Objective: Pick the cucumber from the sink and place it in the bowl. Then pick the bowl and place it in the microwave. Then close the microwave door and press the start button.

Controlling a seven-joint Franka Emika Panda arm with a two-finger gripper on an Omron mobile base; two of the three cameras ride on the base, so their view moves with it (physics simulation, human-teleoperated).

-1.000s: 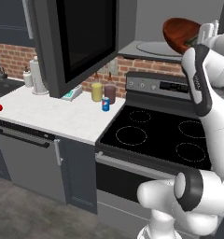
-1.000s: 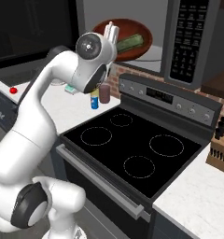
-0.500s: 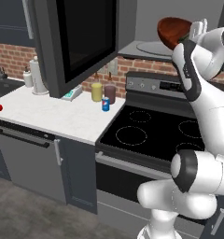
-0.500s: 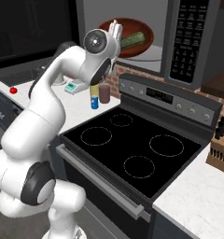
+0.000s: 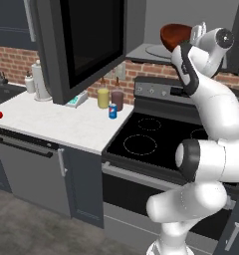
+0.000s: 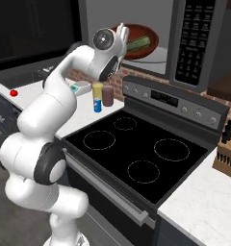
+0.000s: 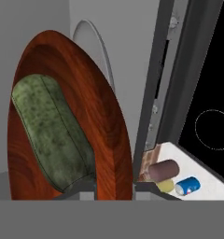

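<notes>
Here, glossy reddish-brown bowl (image 7: 109, 140), mottled green cucumber (image 7: 53, 133) inside, rim pinched by jaws, inside microwave (image 6: 197, 43)

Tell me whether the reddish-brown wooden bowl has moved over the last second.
Yes. In the right base view the reddish-brown wooden bowl, held by the gripper, has shifted right, deeper into the dark grey microwave.

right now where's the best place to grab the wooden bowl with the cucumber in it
By its thin rim, as the claw pinches it now. The wide, shallow reddish-brown wooden bowl is too broad to span, and the stubby green cucumber fills its middle, so come from the outer edge.
</notes>
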